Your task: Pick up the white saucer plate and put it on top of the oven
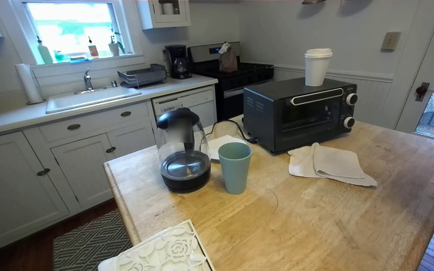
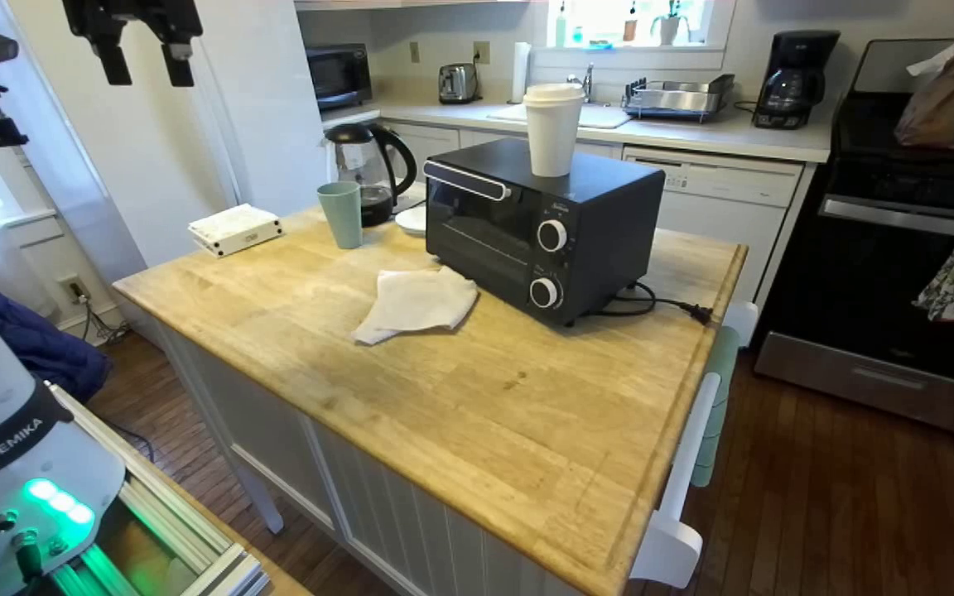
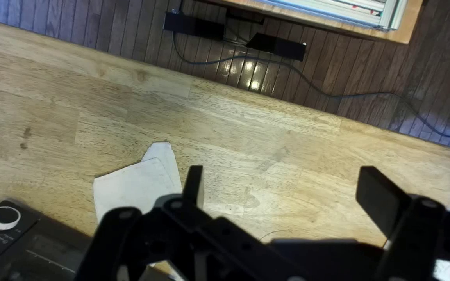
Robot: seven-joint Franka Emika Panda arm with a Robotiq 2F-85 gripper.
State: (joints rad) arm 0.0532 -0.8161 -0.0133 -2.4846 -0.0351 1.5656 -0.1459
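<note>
On the pale wooden tabletop, between the clear-glass kettle and boxy black toaster oven, lies the round white saucer plate, and, our black two-fingered gripper empty, jaws apart, we judge nothing done, lifting and placing both left.

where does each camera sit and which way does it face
An exterior view: above the end of the wooden table by the white flower-carved box, facing the sink and black stove; no robot shows.
An exterior view: above the table side nearest the robot base, facing the toaster oven and sink; base and open gripper show.
Wrist view: over the table, facing down at the folded white cloth; spread fingers show.
Both exterior views share toaster oven, teal cup, glass kettle and partly hidden white saucer plate.
</note>
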